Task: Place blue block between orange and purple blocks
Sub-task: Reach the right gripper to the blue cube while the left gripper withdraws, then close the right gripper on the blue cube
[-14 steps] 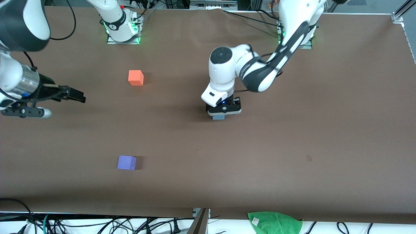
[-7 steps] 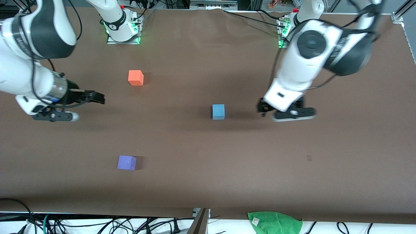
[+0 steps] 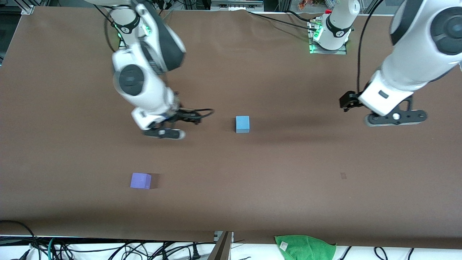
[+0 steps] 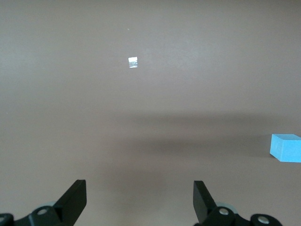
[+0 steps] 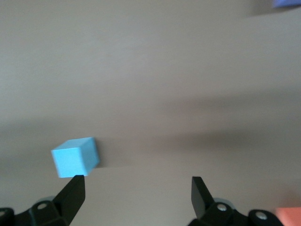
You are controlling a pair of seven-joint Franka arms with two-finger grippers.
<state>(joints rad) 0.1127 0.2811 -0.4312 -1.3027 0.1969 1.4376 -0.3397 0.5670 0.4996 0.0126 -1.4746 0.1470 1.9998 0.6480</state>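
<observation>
The blue block (image 3: 242, 124) sits alone on the brown table near the middle. It also shows in the left wrist view (image 4: 286, 147) and the right wrist view (image 5: 75, 156). The purple block (image 3: 140, 180) lies nearer the front camera, toward the right arm's end. The orange block is hidden by the right arm in the front view; only its corner shows in the right wrist view (image 5: 289, 214). My right gripper (image 3: 196, 118) (image 5: 136, 188) is open and empty beside the blue block. My left gripper (image 3: 346, 101) (image 4: 139, 193) is open and empty, well apart from it toward the left arm's end.
A green cloth (image 3: 305, 247) lies off the table's front edge. A small pale mark (image 3: 343, 176) is on the table toward the left arm's end. Cables run along the front edge.
The left gripper let go of the blue block and drew back toward its own end. The right arm swung in toward the blue block and now covers the orange block.
</observation>
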